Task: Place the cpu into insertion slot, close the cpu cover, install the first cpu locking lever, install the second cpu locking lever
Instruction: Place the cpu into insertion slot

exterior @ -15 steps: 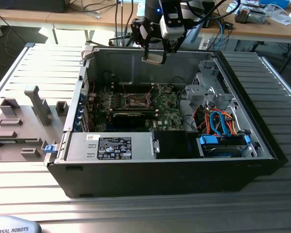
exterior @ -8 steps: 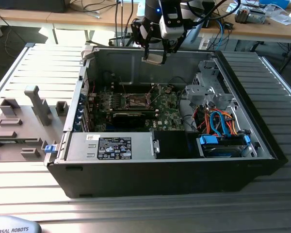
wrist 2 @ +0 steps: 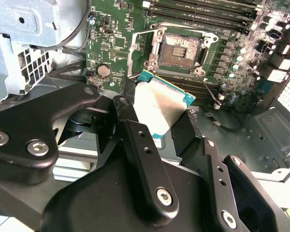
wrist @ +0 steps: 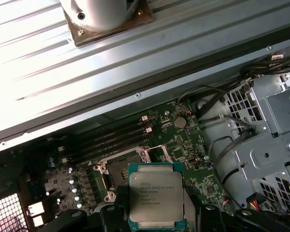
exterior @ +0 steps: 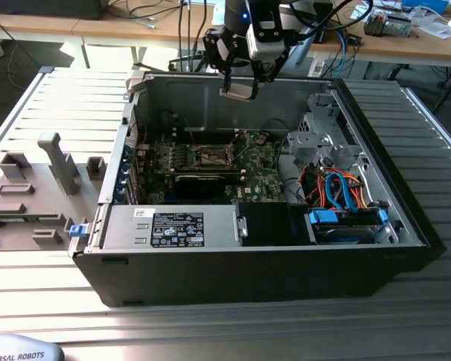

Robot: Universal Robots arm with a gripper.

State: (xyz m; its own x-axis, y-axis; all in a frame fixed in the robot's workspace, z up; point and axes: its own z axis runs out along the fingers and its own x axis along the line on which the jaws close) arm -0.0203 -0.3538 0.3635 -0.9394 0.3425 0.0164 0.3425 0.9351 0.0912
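Observation:
My gripper [exterior: 239,87] hangs over the back wall of the open computer case [exterior: 406,218], shut on the cpu [exterior: 238,92]. In both wrist views the cpu [wrist 2: 162,104] [wrist: 156,193] is a flat square chip with a silver-grey top and a green rim, pinched at two opposite edges between the black fingers [wrist 2: 128,116] [wrist: 113,215]. The insertion slot [exterior: 210,156] [wrist 2: 179,48] [wrist: 120,174] lies bare on the green motherboard below, well apart from the cpu. The cpu cover [wrist: 158,151] is a thin silver frame standing up at one edge of the slot.
A black card [exterior: 207,180] lies just in front of the slot. Memory slots [wrist: 113,137] run beside it. A metal drive cage [exterior: 323,139] with orange and blue cables [exterior: 346,192] fills the exterior view's right. A grey fixture tray [exterior: 30,195] sits outside the case at the left.

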